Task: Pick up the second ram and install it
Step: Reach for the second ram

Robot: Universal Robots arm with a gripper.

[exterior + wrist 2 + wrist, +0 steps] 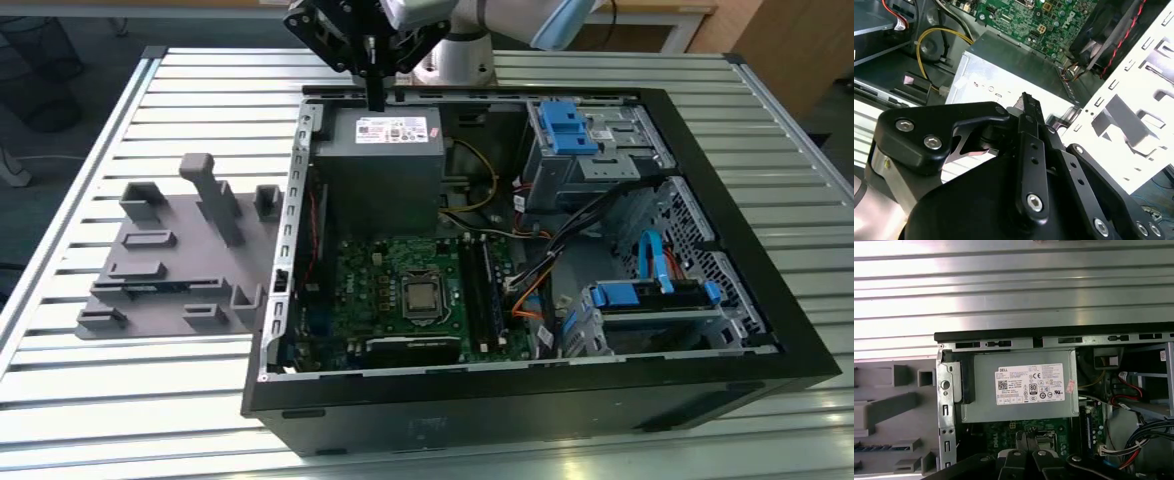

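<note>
My gripper (375, 97) hangs above the far end of the open computer case, over the grey power supply (379, 150); its black fingers (1027, 102) are pressed together with nothing between them. In the first wrist view the gripper (1026, 438) sits over the green motherboard (1004, 432). A thin blue-green strip, apparently the second ram (144, 287), lies in a slot of the grey tray (134, 250) on the exterior view's left, well away from the gripper. It appears again as the ram (874, 446) in the first wrist view. The motherboard's long memory slots (477, 290) run beside the silver chip (422, 294).
The black case (534, 400) stands on a slatted metal table (134, 400). Blue drive brackets (577, 128) and bundled cables (574, 225) fill the case's side on the exterior view's right. Tall upright blocks (214, 195) rise from the tray.
</note>
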